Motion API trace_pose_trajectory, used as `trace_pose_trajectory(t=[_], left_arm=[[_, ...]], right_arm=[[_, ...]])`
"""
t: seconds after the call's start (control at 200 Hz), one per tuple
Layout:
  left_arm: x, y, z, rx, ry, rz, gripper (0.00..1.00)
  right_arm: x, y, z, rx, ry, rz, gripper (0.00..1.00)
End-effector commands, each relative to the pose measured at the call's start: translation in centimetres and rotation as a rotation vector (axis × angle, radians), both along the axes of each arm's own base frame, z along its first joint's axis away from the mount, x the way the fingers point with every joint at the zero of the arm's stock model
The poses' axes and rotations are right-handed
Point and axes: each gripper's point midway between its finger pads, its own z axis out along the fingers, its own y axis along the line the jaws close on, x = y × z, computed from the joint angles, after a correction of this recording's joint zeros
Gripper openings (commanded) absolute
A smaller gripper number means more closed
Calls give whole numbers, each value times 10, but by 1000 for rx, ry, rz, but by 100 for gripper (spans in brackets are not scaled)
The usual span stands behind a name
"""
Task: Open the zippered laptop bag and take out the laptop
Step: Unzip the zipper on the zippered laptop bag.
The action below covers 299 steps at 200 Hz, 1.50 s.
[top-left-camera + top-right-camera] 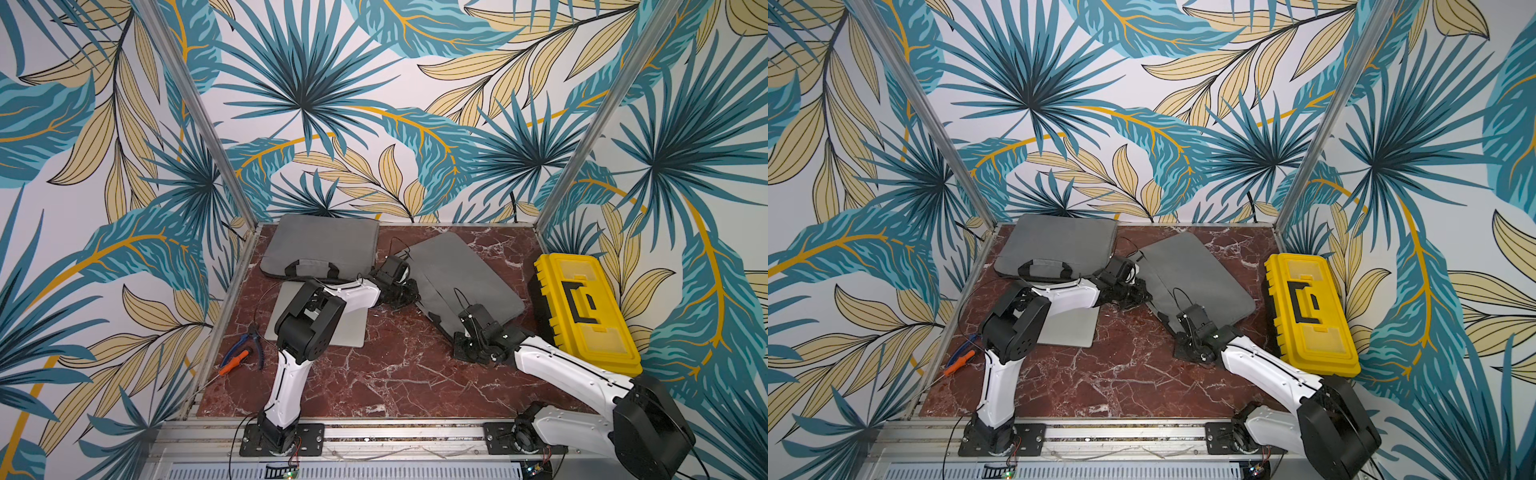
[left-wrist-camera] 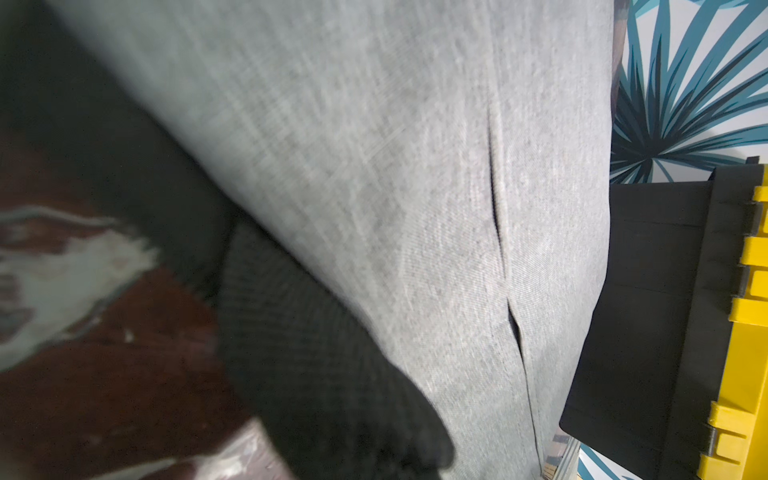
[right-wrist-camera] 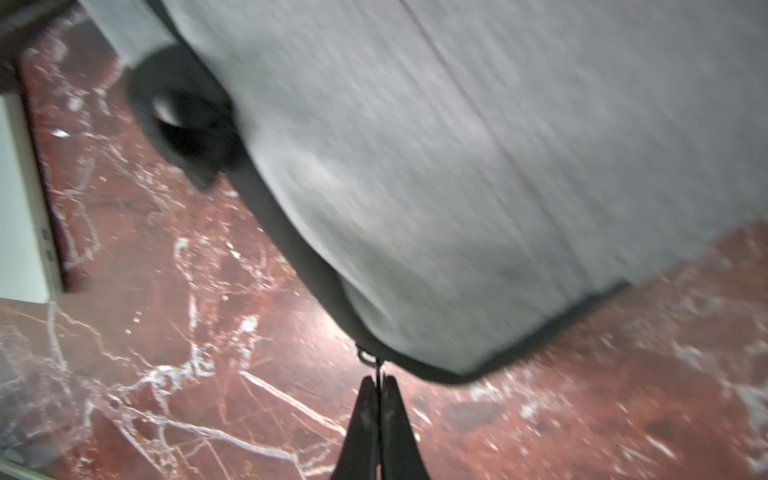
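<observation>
Your soft laptop bag [image 1: 461,274] lies skewed toward the right edge of the tabletop [image 1: 395,374] and will likely buckle, so brace its rim where the left claw [image 1: 409,293] sits clenched while the right claw [image 3: 378,386] pinches the slippery zipper pull [image 3: 371,360].

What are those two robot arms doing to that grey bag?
They are working on the tilted grey laptop bag. The right claw is shut on the zipper pull at the bag's corner. The left claw is shut at another edge, seemingly pinching the fabric to steady it. A silver laptop lies on the table nearby, and another grey bag sits behind.
</observation>
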Motion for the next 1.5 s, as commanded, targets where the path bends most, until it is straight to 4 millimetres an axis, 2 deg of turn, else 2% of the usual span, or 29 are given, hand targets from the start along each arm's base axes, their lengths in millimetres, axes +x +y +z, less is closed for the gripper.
trace_pose_trajectory(t=[0.0,0.14,0.305,0.436,0.666,0.756,0.816,0.896,0.956,1.071,1.247,1.362,1.492], left_arm=[[28,28,10,39,-86,68,5],[32,33,13,40,-97,72,5],[36,39,15,36,-104,70,5],[41,37,19,23,-117,51,6],[52,31,28,-6,-134,43,27],[56,35,31,-11,-131,64,41],[54,38,31,-11,-117,87,55],[46,40,33,-20,-93,102,67],[36,41,33,-21,-77,104,71],[12,32,38,-30,-62,77,73],[-31,-1,40,-71,-19,-52,77],[-55,-18,29,-92,42,-122,77],[-69,-28,16,-92,84,-163,76]], right_arm=[[-36,-33,-21,-131,129,-29,0],[-45,-45,-23,-187,160,-60,0],[-43,-55,-18,-234,154,-85,0],[-32,-40,-16,-180,131,-59,0],[0,-10,-16,-121,97,-4,0],[15,3,-12,-92,69,17,0],[24,11,-10,-82,60,35,0],[30,17,-10,-77,63,57,0],[31,19,-10,-77,66,65,0],[30,21,-12,-70,73,73,0],[29,21,-10,-59,67,73,0],[34,25,-8,-45,46,76,0],[43,33,-3,-20,24,82,0]])
